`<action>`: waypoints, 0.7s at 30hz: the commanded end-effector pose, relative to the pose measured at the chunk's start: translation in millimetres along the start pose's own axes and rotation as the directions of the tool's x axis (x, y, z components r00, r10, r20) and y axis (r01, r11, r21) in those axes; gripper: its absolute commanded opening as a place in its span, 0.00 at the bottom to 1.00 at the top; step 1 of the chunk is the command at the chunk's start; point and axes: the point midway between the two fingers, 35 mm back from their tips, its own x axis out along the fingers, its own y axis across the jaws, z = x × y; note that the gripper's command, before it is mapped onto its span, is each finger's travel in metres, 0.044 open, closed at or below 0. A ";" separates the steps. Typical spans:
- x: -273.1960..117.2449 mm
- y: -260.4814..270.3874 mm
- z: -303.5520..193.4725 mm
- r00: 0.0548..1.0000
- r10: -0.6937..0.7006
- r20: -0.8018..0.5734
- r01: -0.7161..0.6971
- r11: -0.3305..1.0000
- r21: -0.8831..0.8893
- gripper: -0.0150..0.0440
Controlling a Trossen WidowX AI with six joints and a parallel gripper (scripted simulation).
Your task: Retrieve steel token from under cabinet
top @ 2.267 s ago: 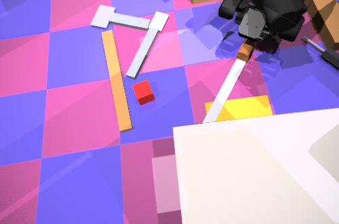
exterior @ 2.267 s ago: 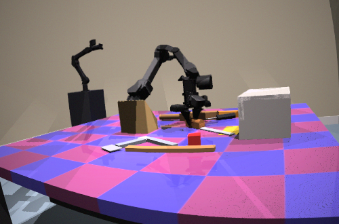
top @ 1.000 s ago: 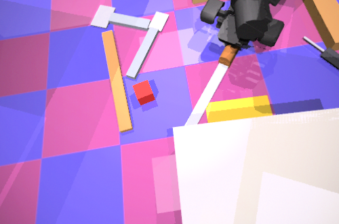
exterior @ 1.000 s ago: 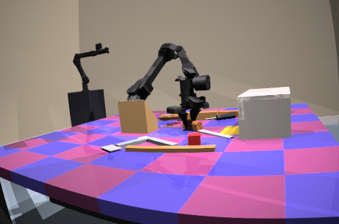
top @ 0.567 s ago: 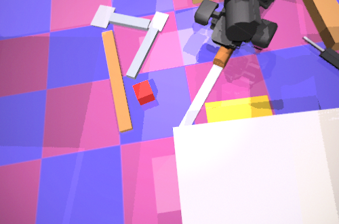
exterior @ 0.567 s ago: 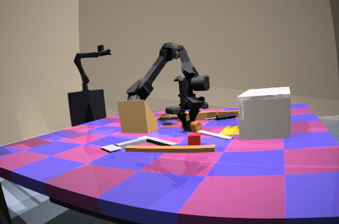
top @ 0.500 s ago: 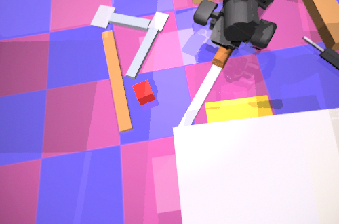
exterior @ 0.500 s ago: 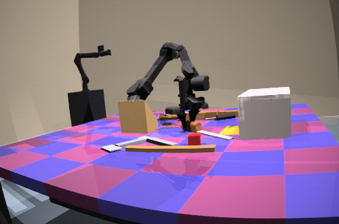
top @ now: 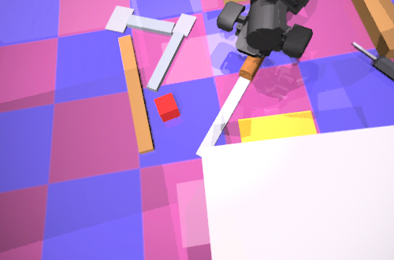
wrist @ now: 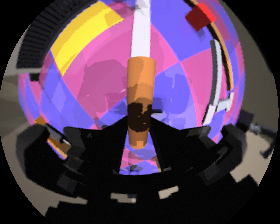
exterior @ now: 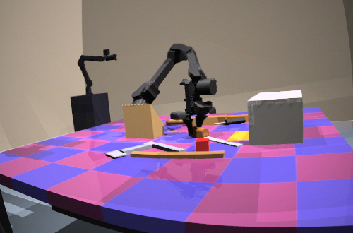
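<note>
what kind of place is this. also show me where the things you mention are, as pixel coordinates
Probably a robotics lab or test area: a jointed robot arm working over a checkered table [exterior: 261,194], a second arm [exterior: 85,72] on a dark pedestal [exterior: 80,111] behind, and bare, plain walls [exterior: 212,3] instead of home furnishings.

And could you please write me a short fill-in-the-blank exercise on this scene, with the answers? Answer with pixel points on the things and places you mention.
1. The gripper [top: 258,57] [exterior: 198,130] [wrist: 138,118] is closed on the ____-coloured handle of a tool with a white blade [top: 226,114] [exterior: 224,141] [wrist: 141,30].
2. The marked area [top: 277,127] [exterior: 238,135] [wrist: 85,35] in front of the cabinet [top: 299,197] [exterior: 276,121] is ____.
3. The small block [top: 166,105] [exterior: 202,145] [wrist: 200,17] near the wooden bar [top: 135,98] [exterior: 176,154] is ____.

Missing words: orange; yellow; red
</note>
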 end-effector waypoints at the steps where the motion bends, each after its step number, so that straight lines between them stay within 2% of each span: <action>1: -0.8 -4.2 5.2 1.000 -0.001 0.004 0.001 1.000 0.000 0.25; 21: -1.0 -22.1 19.0 1.000 -0.002 0.005 0.002 1.000 0.000 0.25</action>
